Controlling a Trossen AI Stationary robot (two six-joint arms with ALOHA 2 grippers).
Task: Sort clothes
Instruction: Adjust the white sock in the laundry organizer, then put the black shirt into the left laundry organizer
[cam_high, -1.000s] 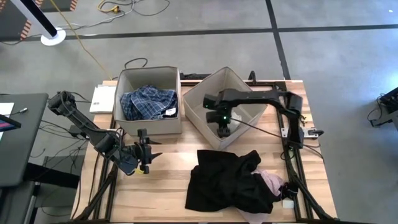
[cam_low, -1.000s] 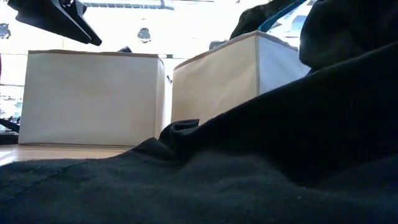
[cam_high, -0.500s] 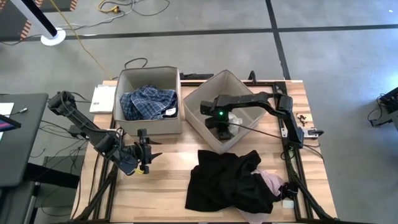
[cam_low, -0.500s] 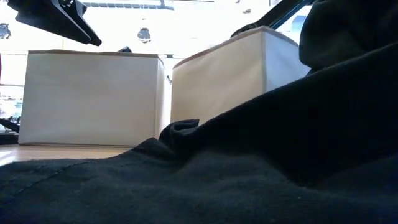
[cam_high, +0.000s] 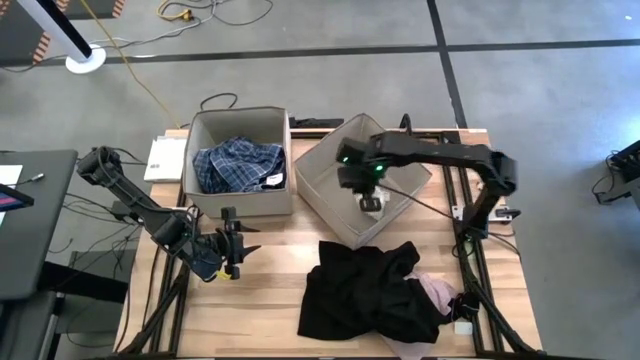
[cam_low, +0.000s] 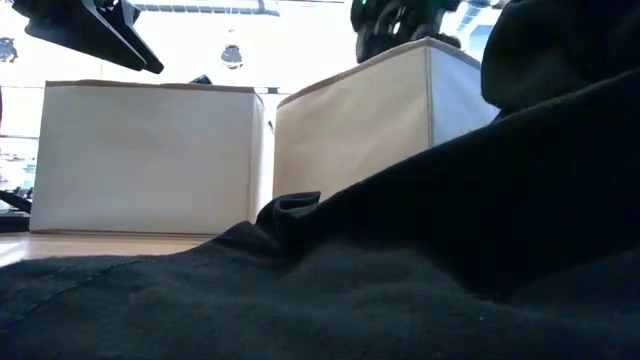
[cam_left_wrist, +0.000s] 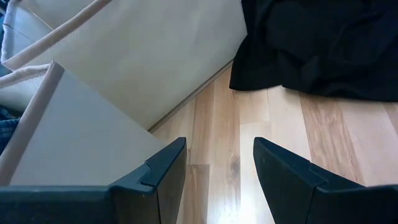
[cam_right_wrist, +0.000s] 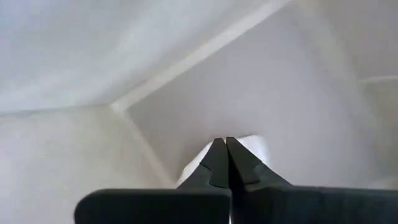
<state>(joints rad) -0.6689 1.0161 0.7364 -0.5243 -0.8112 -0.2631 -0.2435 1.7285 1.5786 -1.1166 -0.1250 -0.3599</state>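
Observation:
Blue-and-white plaid shirts (cam_high: 238, 165) lie in the left beige box (cam_high: 205, 125). My right gripper (cam_high: 370, 198) hangs over the inside of the tilted right beige box (cam_high: 325, 165), shut and empty above a small white piece (cam_high: 373, 204); it also shows above that box's rim in the low view (cam_low: 390, 18). The large black garment (cam_high: 368, 290) lies spread on the table's near side, with a pink piece (cam_high: 438, 292) under its right edge. My left gripper (cam_high: 232, 256) is open and empty above the table, left of the black garment. My right gripper holds nothing between its two shut fingers; the small white piece is below them in the box. The fingers point down into the box from above. The piece shows on both sides of the fingertips, just below them.
The two boxes stand side by side at the table's far half, the right one turned cornerwise. A white flat thing (cam_high: 160, 158) lies left of the left box. Bare wood (cam_left_wrist: 214, 155) shows between my left gripper and the black garment. Cables run along the table's right edge.
My right gripper has gone up inside the right box, and now shows above its rim. The box has turned a little. The small white piece now shows below the fingertips.

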